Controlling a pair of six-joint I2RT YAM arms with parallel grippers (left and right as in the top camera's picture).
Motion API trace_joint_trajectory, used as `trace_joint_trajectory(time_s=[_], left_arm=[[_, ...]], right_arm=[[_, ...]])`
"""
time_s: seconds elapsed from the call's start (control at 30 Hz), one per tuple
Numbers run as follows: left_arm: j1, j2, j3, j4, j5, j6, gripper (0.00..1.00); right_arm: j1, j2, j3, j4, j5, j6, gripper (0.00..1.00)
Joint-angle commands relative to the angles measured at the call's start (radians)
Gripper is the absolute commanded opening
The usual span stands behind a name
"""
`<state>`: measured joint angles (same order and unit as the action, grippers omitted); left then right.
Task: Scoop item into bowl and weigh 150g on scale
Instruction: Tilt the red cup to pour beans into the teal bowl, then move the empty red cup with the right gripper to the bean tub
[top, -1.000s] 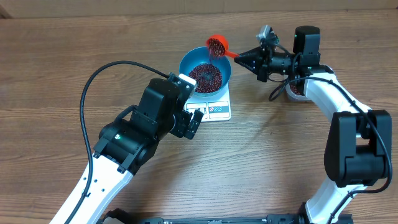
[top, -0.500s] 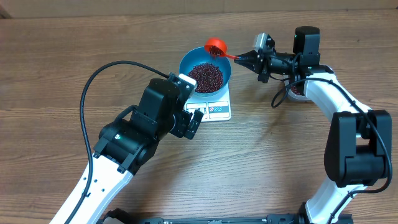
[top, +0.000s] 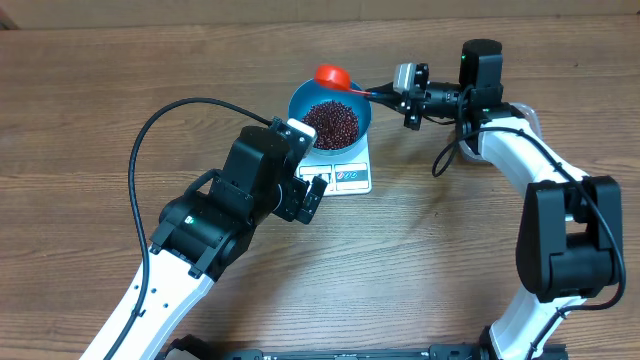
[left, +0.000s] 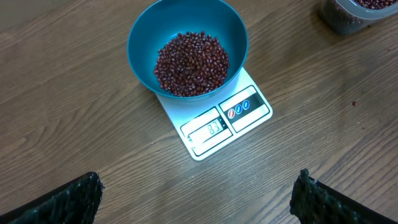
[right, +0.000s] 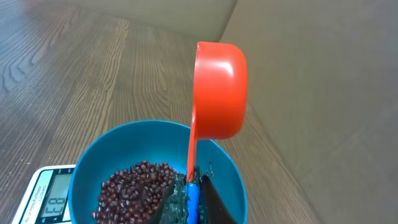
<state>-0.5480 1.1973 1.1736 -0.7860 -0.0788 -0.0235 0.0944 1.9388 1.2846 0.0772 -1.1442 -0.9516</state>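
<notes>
- One bench (top: 90, 90) of wood grain carries everything.
- Two arms. The left tool (left: 198, 183) hangs over the bench just in front of the scale, its fingers wide apart and holding nothing. The right tool (top: 392, 90) is clamped on the scoop's handle.
- One scale (left: 249, 107), white and flat, with the bowl standing on it. Its display is lit, but I cannot read the digits for certain.
- One bowl (left: 142, 38), blue and deep, holding a good heap.
- One clear tub (left: 341, 18), well apart to the right of the scale, seen at the edge of the left wrist view and partly under the right arm in the overhead view, with beans in it too.
- One red scoop (right: 219, 87), held over the bowl's far rim and turned so its back shows. No beans are visible in it, so the step in hand looks like the end of a pour.
- Beans (left: 189, 62), too many to count, lie mostly in the bowl.
- Next, as I judge it, check the display against the target. If it is short, take the scoop to the tub for a smaller load and tip it in gently, as overshooting is easy.
</notes>
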Motion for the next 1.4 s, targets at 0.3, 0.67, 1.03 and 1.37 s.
trace_joint_trajectory(time_s=[0.3, 0.67, 1.03, 1.37], left_arm=[[0.005, 0.005, 0.002, 0.0, 0.002, -0.01, 1.0], [0.005, 0.005, 0.002, 0.0, 0.002, -0.01, 1.0], [0.005, 0.005, 0.002, 0.0, 0.002, -0.01, 1.0], [0.005, 0.005, 0.002, 0.0, 0.002, -0.01, 0.99]], right_arm=[[0.002, 0.001, 0.02, 0.075, -0.006, 0.14, 0.04], [-0.061, -0.113, 0.064, 0.251, 0.154, 0.954, 0.04], [-0.17, -0.257, 0.31, -0.466, 0.717, 0.967, 0.04], [-0.18, -0.267, 0.409, -0.949, 1.196, 0.751, 0.04]])
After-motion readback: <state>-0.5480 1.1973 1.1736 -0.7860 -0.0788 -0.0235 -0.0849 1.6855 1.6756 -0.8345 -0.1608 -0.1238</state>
